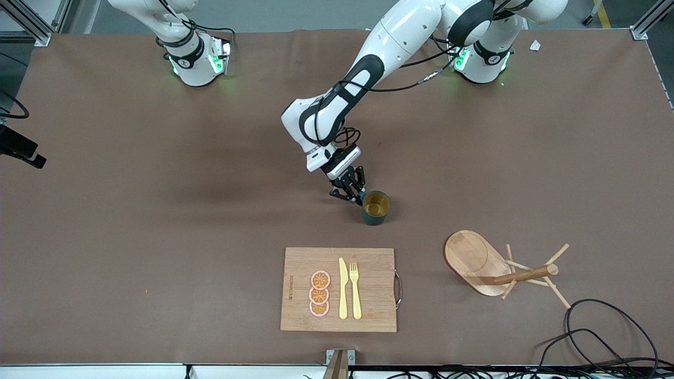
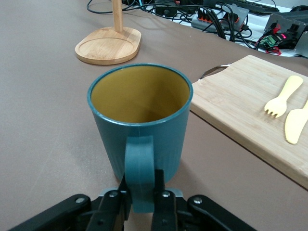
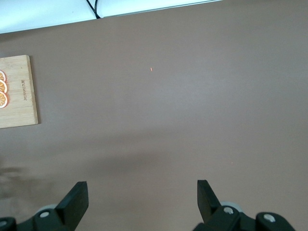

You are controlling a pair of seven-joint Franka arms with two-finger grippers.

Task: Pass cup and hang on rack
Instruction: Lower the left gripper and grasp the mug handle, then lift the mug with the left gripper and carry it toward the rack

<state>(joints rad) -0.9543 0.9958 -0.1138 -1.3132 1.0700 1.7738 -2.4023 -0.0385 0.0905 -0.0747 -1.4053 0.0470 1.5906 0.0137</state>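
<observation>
small dark teal-green cylindrical cup point(image 1: 376, 207) with mustard-yellow inside, upright on the brown table point(image 1: 131, 210), just right of centre in the front view. it lies farther from the front camera than the rectangular bamboo cutting board point(image 1: 339, 289) and well apart from the light wooden rack point(image 1: 495, 266), which shows at lower right. left gripper point(image 1: 352, 195) at the cup's side handle point(image 2: 140, 175); the left wrist view shows its fingers point(image 2: 163, 202) pinched on that handle, low on the loop. the cup appears rigid, light and smooth-walled, probably plastic or glazed; held by the handle alone it could swing or tilt, so a firm pinch seems wise.

the front view alone shows the rack's thin stick pegs point(image 1: 557, 255); the left wrist view shows only its oval base point(image 2: 108, 44) and the foot of its post. the right gripper point(image 3: 142, 197) appears in the right wrist view and at the far left edge of the front view, fingers spread wide over bare table, holding nothing; that arm waits.
</observation>
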